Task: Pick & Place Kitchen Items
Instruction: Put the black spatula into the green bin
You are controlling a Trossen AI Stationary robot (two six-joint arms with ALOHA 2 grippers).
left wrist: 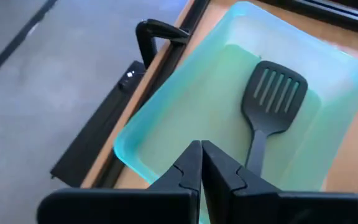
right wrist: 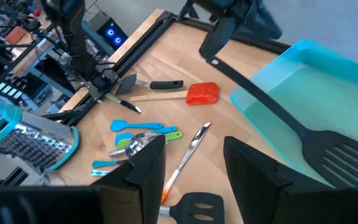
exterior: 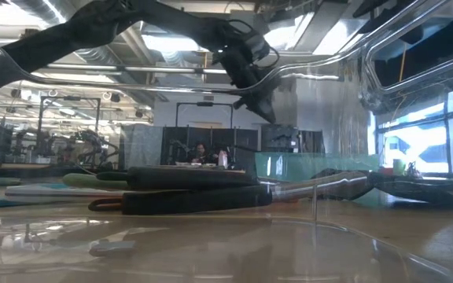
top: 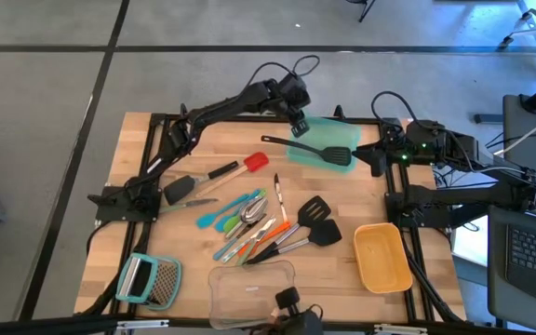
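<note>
A black slotted spatula [top: 335, 154] [left wrist: 272, 93] [right wrist: 328, 148] lies with its head in the teal container [top: 328, 127] [left wrist: 185, 112]. Its handle crosses the container's rim and sticks out toward the table's left. My left gripper [top: 298, 128] [left wrist: 201, 163] [exterior: 264, 106] is shut. It hovers above the container's far left corner and holds nothing. My right gripper [right wrist: 194, 165] [top: 377, 160] is open and waits at the container's right side. The other utensils [top: 254, 219] lie heaped mid-table: a red spatula with a wooden handle [top: 249, 166], a silver spoon, slim teal, orange and green tools, and black slotted spatulas [top: 314, 221].
A yellow container [top: 382, 258] sits near the table's right near corner. A clear container [top: 252, 284] stands at the near edge, and a metal grater with a teal handle [top: 149, 279] lies at the left near corner. A dark scraper [top: 180, 189] lies left of the heap.
</note>
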